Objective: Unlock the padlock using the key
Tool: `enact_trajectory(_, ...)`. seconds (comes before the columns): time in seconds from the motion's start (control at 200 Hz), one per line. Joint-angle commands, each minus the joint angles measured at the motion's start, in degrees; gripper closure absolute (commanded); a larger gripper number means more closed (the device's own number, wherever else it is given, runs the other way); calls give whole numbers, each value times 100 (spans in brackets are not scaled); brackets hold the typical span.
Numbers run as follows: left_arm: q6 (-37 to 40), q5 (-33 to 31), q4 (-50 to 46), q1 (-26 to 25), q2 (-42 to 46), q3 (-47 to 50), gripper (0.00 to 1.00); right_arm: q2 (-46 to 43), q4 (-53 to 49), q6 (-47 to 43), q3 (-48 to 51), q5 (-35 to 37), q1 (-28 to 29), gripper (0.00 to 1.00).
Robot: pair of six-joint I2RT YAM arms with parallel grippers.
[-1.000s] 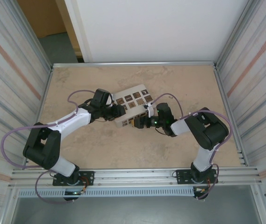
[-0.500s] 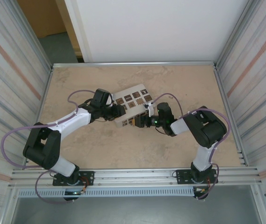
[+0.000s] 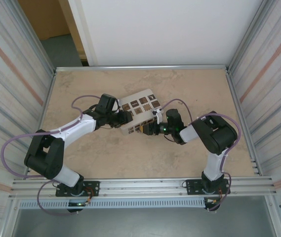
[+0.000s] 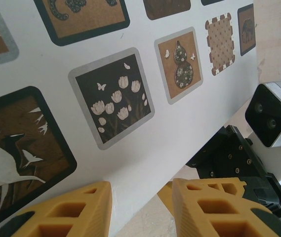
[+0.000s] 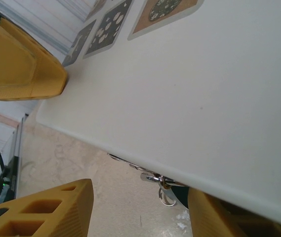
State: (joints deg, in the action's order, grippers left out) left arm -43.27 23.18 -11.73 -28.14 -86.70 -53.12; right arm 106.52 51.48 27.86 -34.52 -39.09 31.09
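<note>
My right claw [image 5: 138,197], half open, has edged slightly toward the near edge of the box [image 3: 140,106], where a metal ring [image 5: 164,193] hangs between my fingers [image 5: 41,207], padlock or key I cannot tell; unlocking seems hardly begun. Beyond, my left claw [image 4: 141,190], narrowly parted, braces the box.

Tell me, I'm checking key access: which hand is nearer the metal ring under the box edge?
Right. Right hand faces the metal ring; left hand sits at the box's left end.

No legible text, only pictorial tiles.
</note>
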Motion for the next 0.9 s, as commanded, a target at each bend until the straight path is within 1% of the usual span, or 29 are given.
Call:
enact_trajectory(0.0, 64, 158, -157, -46, -163, 13, 63, -74, 827, -380, 30, -565, 121, 49)
enact_trajectory(0.271, -5, 170, -103, -47, -199, 55, 63, 95, 1790, -137, 317, -541, 64, 50)
enact_trajectory(0.326, -38, 183, -76, -51, -199, 89, 63, 97, 1774, -122, 332, -521, 60, 52)
enact_trajectory(0.731, -139, 133, 59, -154, -199, 236, 63, 36, 1439, -92, 336, -275, 55, 57)
enact_trajectory(0.897, -171, 129, 109, -231, -247, 267, 63, 70, 1365, 54, 355, -41, 24, 55)
